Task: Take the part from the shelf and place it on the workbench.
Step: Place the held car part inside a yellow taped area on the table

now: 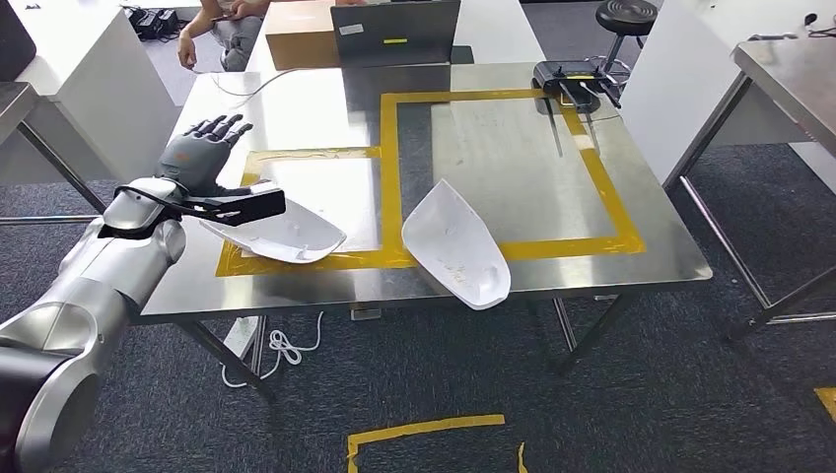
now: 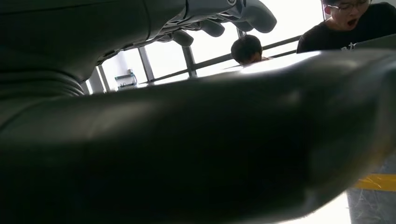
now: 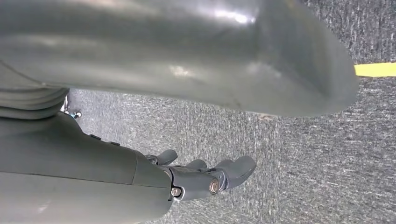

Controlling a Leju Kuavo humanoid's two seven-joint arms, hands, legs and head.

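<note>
Two white curved shell parts lie on the steel workbench [image 1: 552, 168]. One part [image 1: 281, 236] sits on the yellow tape at the front left, just below my left wrist. The other part [image 1: 455, 246] lies further right, its tip overhanging the front edge. My left hand [image 1: 205, 146] hovers over the table's left side, beyond the first part, with fingers spread and nothing in it; its fingers [image 2: 224, 16] also appear in the left wrist view. My right hand [image 3: 205, 177] hangs over grey carpet, fingers loosely extended and holding nothing.
A cardboard box [image 1: 299, 34] and a dark laptop [image 1: 394, 34] stand at the table's back edge, and a black controller [image 1: 572, 84] lies at the back right. A person [image 1: 222, 30] sits behind the table. Another bench [image 1: 789, 69] stands to the right. Cables [image 1: 281, 347] lie under the table.
</note>
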